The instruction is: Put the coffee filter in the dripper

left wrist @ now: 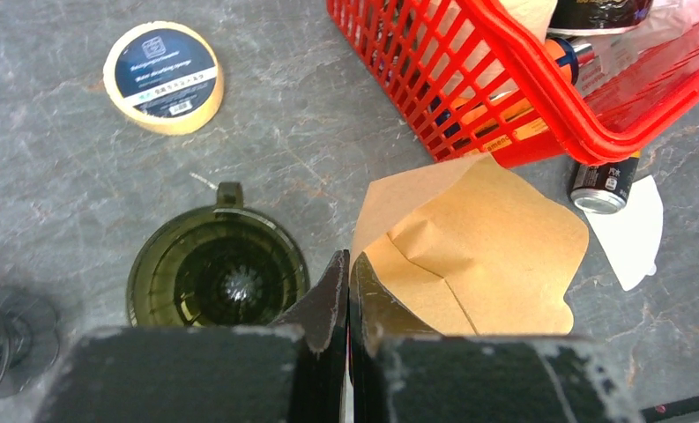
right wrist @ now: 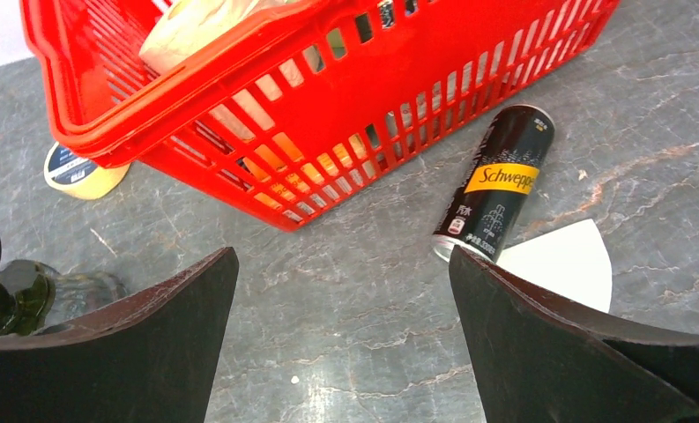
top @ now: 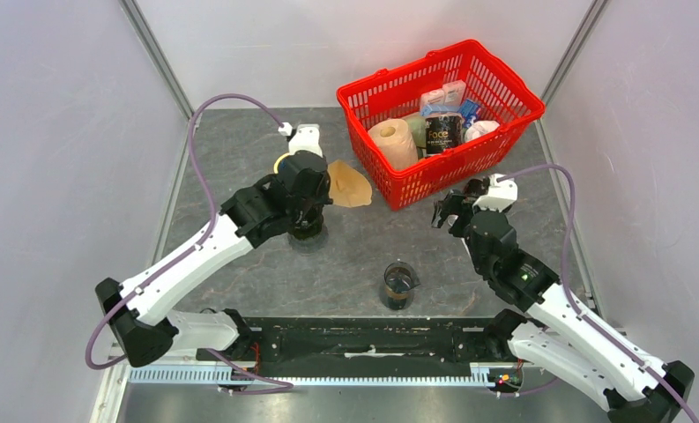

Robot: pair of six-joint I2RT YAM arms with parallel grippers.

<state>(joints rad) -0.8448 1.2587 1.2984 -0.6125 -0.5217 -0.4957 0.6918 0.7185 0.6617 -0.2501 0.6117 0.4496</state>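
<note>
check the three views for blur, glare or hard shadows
Top external: even soft light, faint shadows, sharp throughout. Left wrist: the brown filter and dripper are crisp, the left gripper is soft along the bottom. Right wrist: the can reads clearly, the right gripper is dark and close, a pale sheen lies on the table.

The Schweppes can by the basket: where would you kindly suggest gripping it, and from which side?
Probably mid-body on the Schweppes can, from above, open right gripper straddling its width: it lies on its side, and the red basket crowds its far end.
</note>
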